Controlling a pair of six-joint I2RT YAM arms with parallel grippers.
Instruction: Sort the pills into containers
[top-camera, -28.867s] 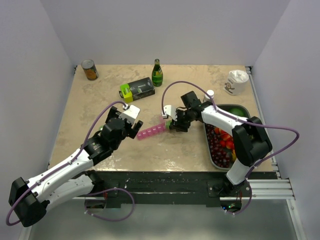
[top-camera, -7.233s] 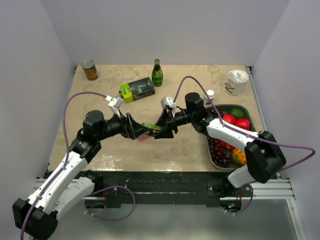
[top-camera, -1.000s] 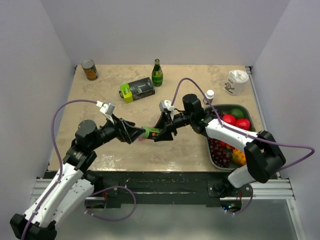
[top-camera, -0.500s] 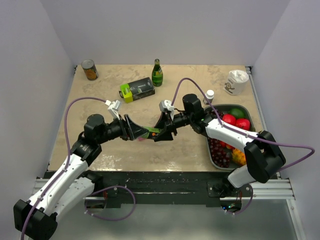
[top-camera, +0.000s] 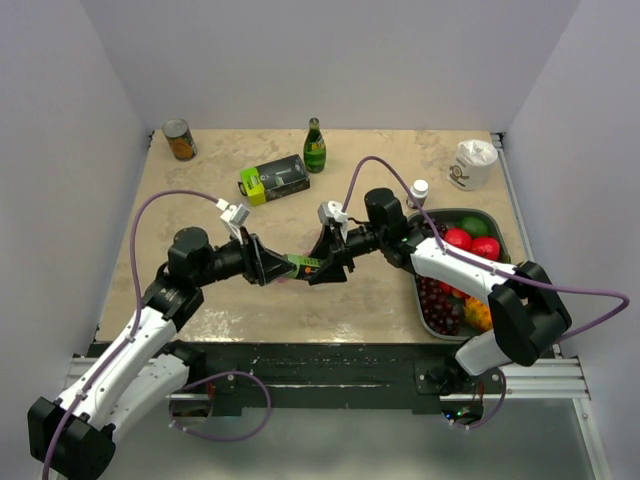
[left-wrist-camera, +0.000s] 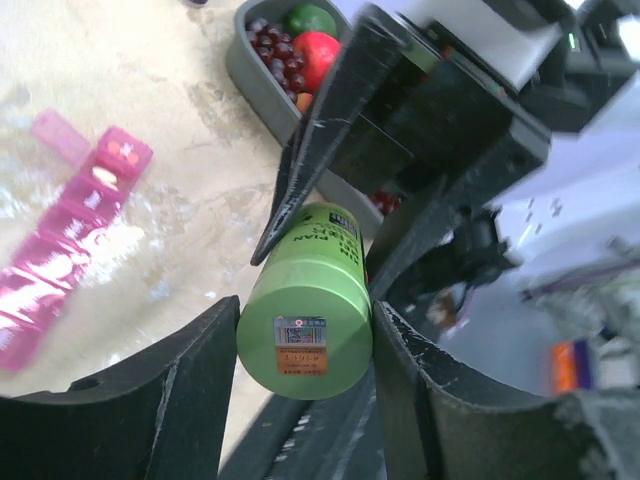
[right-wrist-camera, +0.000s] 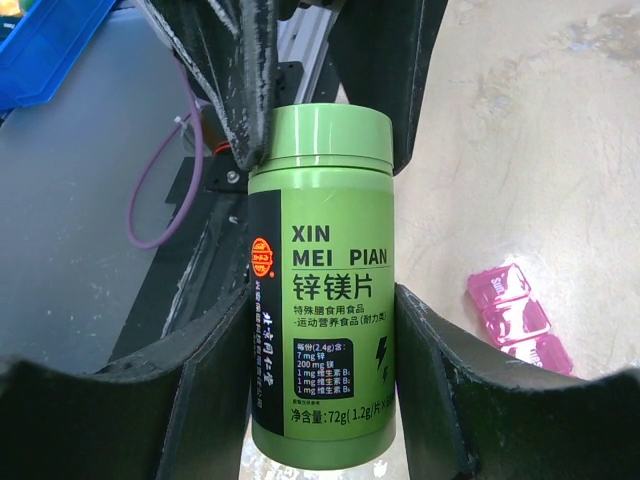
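A green pill bottle is held level above the table between both arms. My right gripper is shut on its labelled body. The left gripper is shut around the cap end, with its fingers flanking the cap in the right wrist view. The pink containers strip lies on the table below; part of it also shows in the right wrist view, and only a sliver from above. The bottle is capped and the pills are hidden.
A grey fruit tray sits under the right arm. Farther back stand a black-and-lime box, a green glass bottle, a tin can, a small white bottle and a white cup.
The left arm has moved right onto the bottle's cap end, and its jaws have closed from wide open around it. The right arm and bottle have moved up and sideways.
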